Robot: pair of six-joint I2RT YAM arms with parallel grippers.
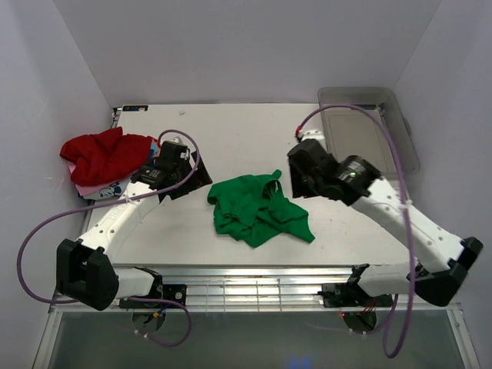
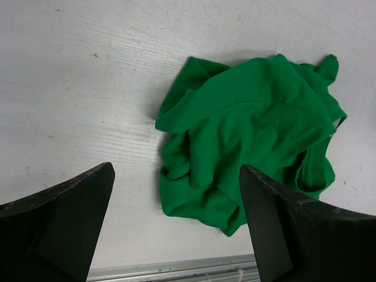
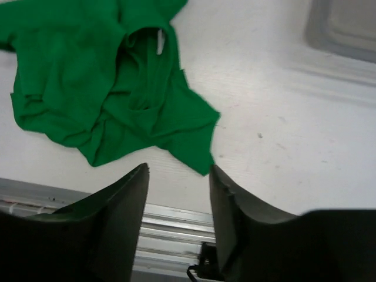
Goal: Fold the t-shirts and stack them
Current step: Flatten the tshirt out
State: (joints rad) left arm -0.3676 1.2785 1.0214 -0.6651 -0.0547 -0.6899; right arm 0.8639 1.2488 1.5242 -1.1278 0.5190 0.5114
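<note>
I count three t-shirts on my table (image 1: 231,131): one green shirt (image 1: 257,209) near the middle, one red shirt (image 1: 104,156) at the left edge, and one pale printed shirt (image 1: 108,188) partly under the red. One clear bin (image 1: 388,100) sits at the far right corner. I have two arms, my left arm (image 1: 115,219) and right arm (image 1: 400,211), with one gripper each: left gripper (image 2: 176,169), right gripper (image 3: 179,170).

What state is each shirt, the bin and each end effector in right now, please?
green t-shirt: crumpled, unfolded, lying mid-table.
red t-shirt: crumpled, unfolded, lying on the printed shirt.
printed shirt: bunched, mostly covered by the red one.
clear bin: upright, nothing visible inside.
left end effector: open, empty.
right end effector: open, empty.
</note>
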